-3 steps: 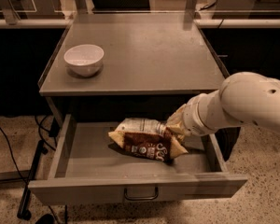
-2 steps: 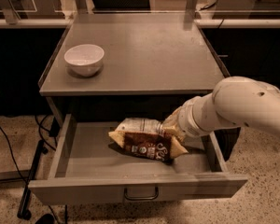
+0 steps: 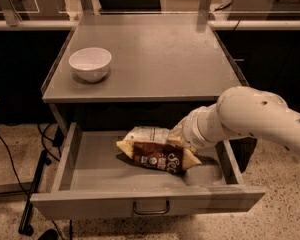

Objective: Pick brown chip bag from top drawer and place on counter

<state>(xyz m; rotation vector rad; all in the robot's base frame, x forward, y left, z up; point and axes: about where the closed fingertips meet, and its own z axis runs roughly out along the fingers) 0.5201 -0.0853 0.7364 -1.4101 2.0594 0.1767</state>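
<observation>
The brown chip bag lies in the open top drawer, right of its middle, dark front with white lettering facing up and its pale back folded up at the far side. My gripper reaches down into the drawer from the right and sits at the bag's right end, touching or nearly touching it. The white arm hides the contact point. The counter is the grey cabinet top directly above the drawer.
A white bowl stands on the counter's left side. The drawer front with its metal handle juts toward me. Black cables and a stand foot lie on the speckled floor at the left. Other tables stand behind.
My arm has shifted slightly left and deeper toward the bag's right end. The bag has barely moved.
</observation>
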